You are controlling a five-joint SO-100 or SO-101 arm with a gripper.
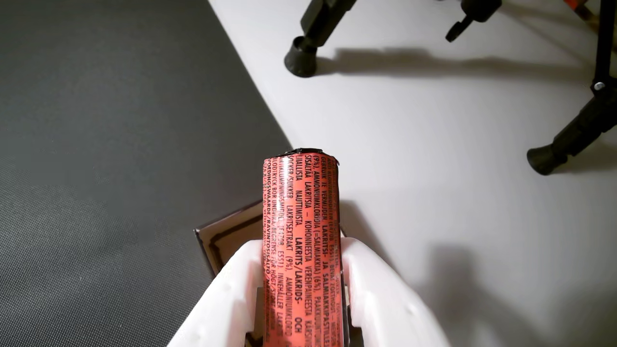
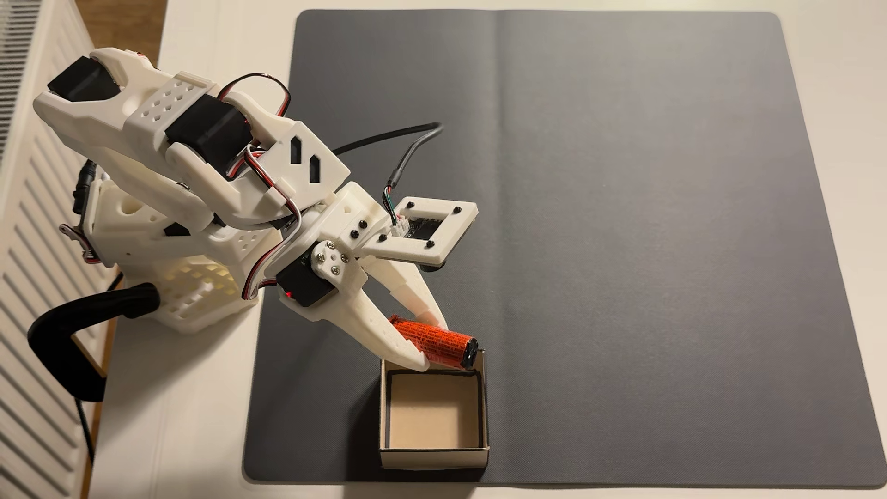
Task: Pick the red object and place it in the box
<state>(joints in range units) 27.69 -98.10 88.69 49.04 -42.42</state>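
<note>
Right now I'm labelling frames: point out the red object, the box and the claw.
red object [image 2: 434,338], fixed view, wrapper mid-length.
box [image 2: 434,452], fixed view, near outer wall.
claw [image 2: 434,344], fixed view, midway between fingertips.

red object [image 1: 301,241] wrapper, black print: "LAKRITS", "LAKRITSIA", "SALMIAKKIA (6%)", "AMMONIUMKLORID", "LAKRITSEXTRAKT (9%)", "NAUTTIMISTA"; the finer lines are unreadable

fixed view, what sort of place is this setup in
Probably a home or hobby bench rather than a factory: a pale table with a dark grey mat, a white radiator beside it, and a 3D-printed-looking arm whose gripper holds the red object over the box.
</note>
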